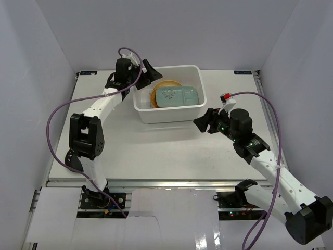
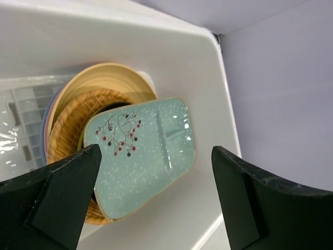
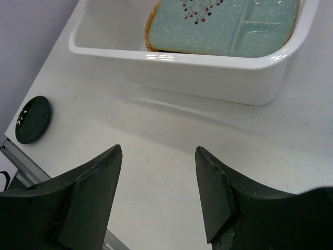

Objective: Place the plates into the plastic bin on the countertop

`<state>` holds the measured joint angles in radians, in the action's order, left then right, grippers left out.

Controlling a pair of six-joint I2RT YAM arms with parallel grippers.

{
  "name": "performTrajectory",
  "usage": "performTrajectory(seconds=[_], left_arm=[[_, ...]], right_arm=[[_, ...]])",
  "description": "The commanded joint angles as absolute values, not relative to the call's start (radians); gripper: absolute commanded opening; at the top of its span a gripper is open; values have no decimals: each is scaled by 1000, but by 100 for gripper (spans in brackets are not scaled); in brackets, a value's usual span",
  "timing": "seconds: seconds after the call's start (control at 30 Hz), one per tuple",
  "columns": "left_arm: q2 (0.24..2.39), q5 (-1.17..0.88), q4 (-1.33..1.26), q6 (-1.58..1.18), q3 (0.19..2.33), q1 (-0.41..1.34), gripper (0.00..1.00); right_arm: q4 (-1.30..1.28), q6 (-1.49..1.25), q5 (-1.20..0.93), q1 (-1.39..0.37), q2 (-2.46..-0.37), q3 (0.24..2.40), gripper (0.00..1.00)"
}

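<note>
The white plastic bin (image 1: pixel 169 112) stands on the countertop (image 1: pixel 156 151). Inside it the oblong mint-green plate (image 1: pixel 179 96) lies tilted on a stack of round plates, with the tan one (image 1: pixel 165 85) showing. In the left wrist view the mint plate (image 2: pixel 145 156) rests on the ribbed orange plate (image 2: pixel 70 122) and the tan plate (image 2: pixel 114 75). My left gripper (image 1: pixel 148 70) is open and empty over the bin's far left corner, above the stack (image 2: pixel 156 172). My right gripper (image 1: pixel 204 122) is open and empty above the countertop (image 3: pixel 158 156), near the bin's front right corner. A black plate (image 3: pixel 33 119) lies on the countertop.
The bin's slotted floor (image 2: pixel 21 104) shows left of the stack. A metal rail (image 1: pixel 156 182) runs along the table's front edge. White walls enclose the table on three sides. The black plate is partly hidden in the top view.
</note>
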<state>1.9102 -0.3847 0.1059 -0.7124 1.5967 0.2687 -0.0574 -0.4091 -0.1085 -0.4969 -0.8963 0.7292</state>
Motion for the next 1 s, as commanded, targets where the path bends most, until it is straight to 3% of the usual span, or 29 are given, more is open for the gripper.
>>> performTrajectory(seconds=[0.0,0.13,0.23,0.5,0.7,0.97], left_arm=[[1873,-400,115,-683,1673,268,98],[1800,-407,112,-663,1755,270,98],[1685,-391,84,-634,1766,272,98],[1076,-292,-8,-588,1245,273,98],[734,-184,156,-514,1135,273,98],[606,-210,339,-474,1147,273,98]], right_arm=[[-22,-431,-153,-495,-897,753,65],[20,-474,-167,-525,-934,758,65],[80,-517,-111,-662,-991,762,66],[310,-624,-43,-960,-1358,863,67],[356,-678,-46,-1104,-1720,1144,68],[273,-770,-43,-1178,-2133,1572,68]])
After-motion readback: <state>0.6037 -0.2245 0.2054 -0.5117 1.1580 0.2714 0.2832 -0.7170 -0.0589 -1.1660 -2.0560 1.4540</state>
